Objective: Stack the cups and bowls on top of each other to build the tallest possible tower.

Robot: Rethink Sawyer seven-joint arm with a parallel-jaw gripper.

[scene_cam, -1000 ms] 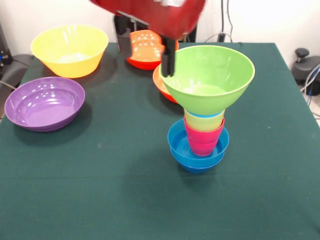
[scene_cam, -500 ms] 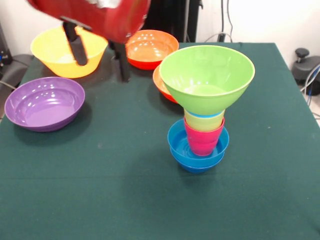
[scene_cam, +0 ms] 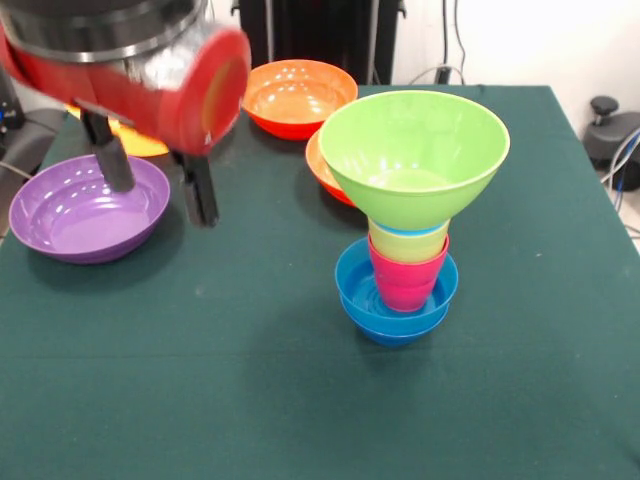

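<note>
The tower stands right of centre: small blue bowls (scene_cam: 396, 296) at the bottom, a pink cup (scene_cam: 407, 278) in them, a yellow cup (scene_cam: 408, 243) with a light blue rim above it, and the lime green bowl (scene_cam: 414, 155) on top. My gripper (scene_cam: 157, 178) hangs open and empty at the left, its two black fingers high above the table, overlapping the right rim of the purple bowl (scene_cam: 85, 208) only in view. The red arm hides most of the yellow bowl (scene_cam: 140, 143). One orange bowl (scene_cam: 298, 96) sits at the back, and a second orange bowl (scene_cam: 324, 169) shows partly behind the green one.
The green cloth table (scene_cam: 250, 380) reaches the frame's bottom. Its right edge (scene_cam: 600, 200) borders cables and a black fixture.
My gripper has swung from beside the green bowl's rim leftward and toward the front, past the yellow bowl to high above the table, in line with the purple bowl's rim in view. The tower has not moved.
</note>
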